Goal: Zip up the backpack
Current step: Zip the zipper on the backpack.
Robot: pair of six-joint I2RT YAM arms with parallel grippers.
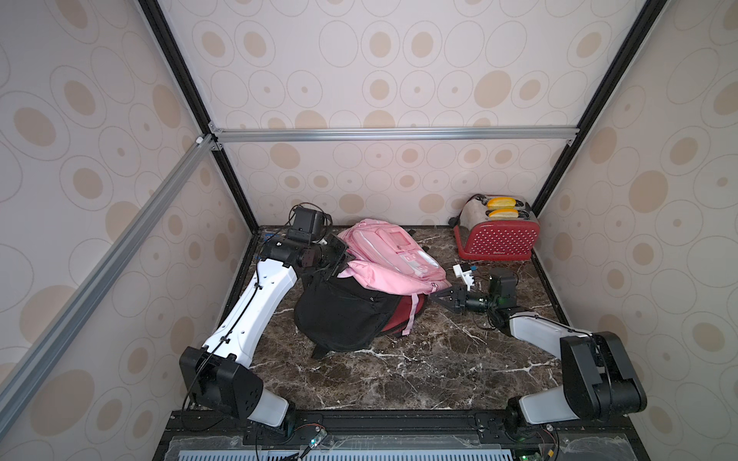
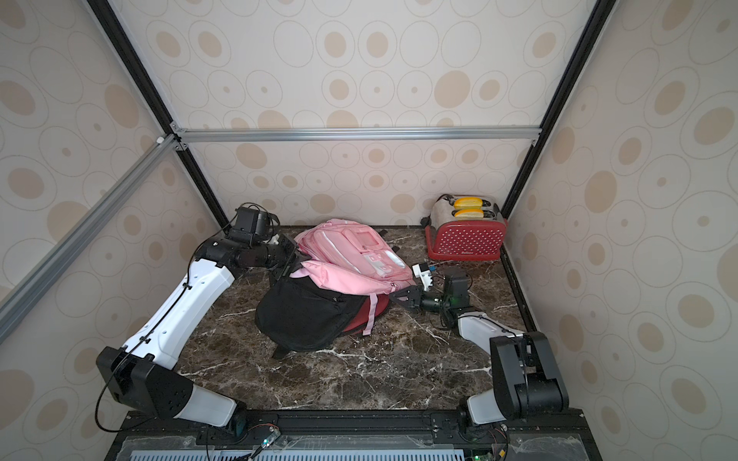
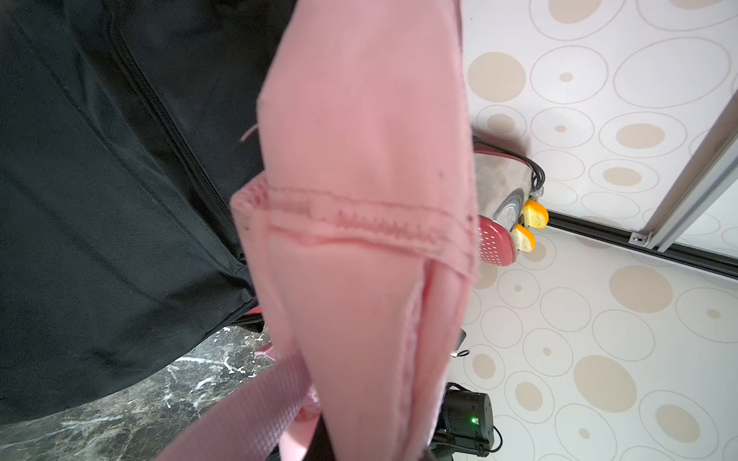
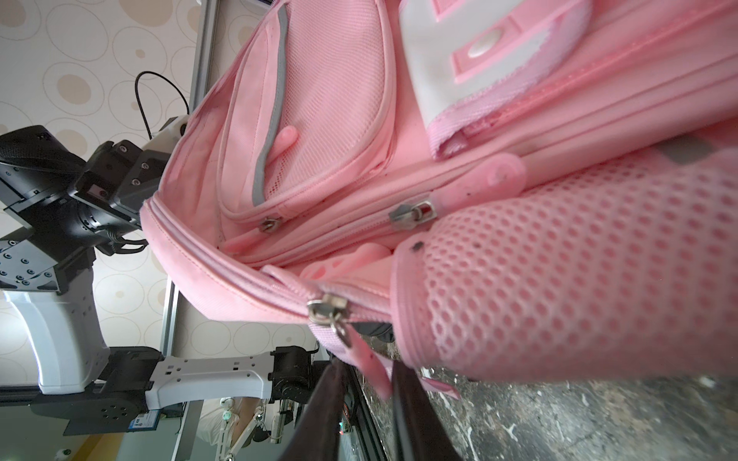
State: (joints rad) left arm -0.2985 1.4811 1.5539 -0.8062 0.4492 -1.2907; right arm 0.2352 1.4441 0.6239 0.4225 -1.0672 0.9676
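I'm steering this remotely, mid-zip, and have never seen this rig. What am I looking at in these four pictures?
Two robot arms, each ending in a two-fingered gripper, work on a marble table. Two pictures look down from overhead; the others come from a camera on each wrist. A pink backpack lies across a black bag; a red toaster stands in a far corner. The left gripper is shut on the pink backpack's edge. The right gripper straddles a pink zipper pull; whether it pinches it, I cannot tell.

Pink cloth backpack (image 1: 395,255) with mesh pocket (image 4: 559,259), metal zipper slider (image 4: 325,305), glossy marble-look table (image 1: 399,371)
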